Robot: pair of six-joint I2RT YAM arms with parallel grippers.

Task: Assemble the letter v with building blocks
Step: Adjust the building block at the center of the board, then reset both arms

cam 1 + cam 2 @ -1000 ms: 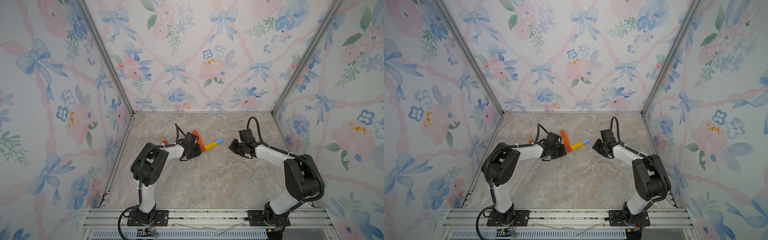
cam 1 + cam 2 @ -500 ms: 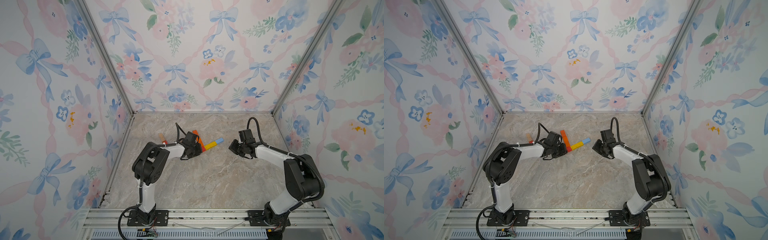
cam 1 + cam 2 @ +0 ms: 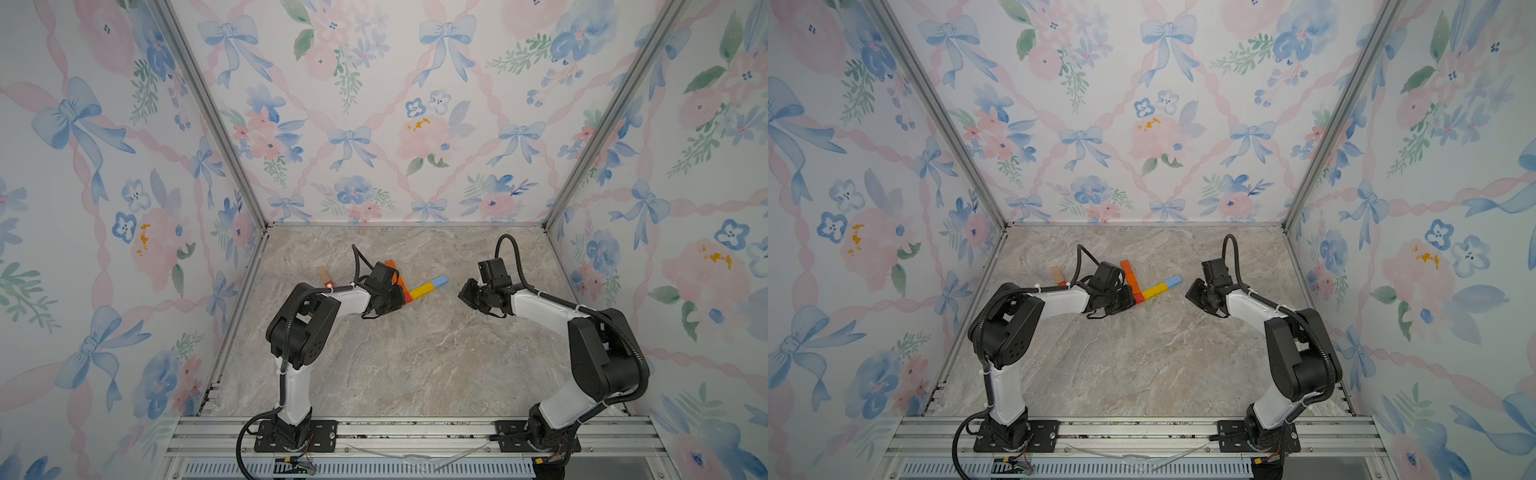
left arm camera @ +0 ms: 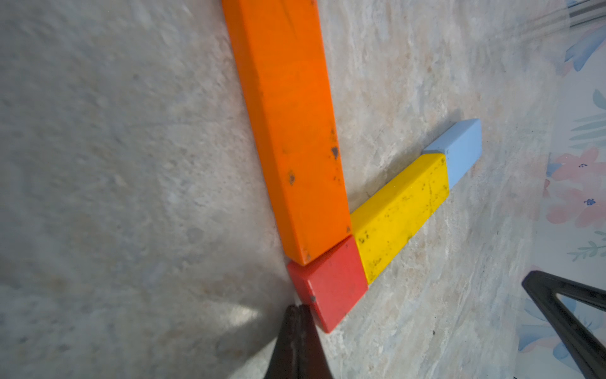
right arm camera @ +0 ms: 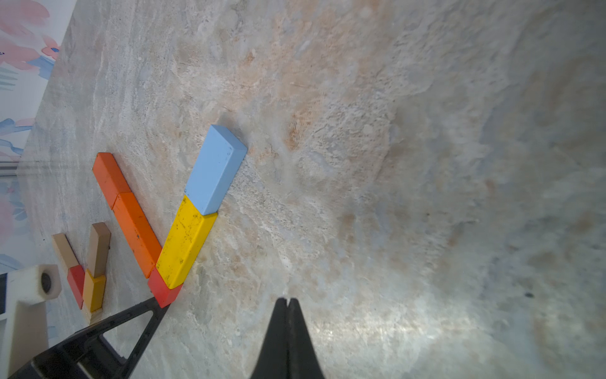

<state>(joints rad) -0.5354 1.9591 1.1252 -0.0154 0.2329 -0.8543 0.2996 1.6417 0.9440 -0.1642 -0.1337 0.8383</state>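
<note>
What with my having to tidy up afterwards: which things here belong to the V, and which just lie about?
In the V: orange bar, darker orange bar, red square, yellow bar, blue bar.

Lying aside: two plain wooden bars, small red piece, small yellow piece.

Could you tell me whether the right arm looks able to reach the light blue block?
Probably yes: the light blue block lies at the V's open end, facing the right gripper, with only bare table between them. Its jaws are shut, though.
</note>
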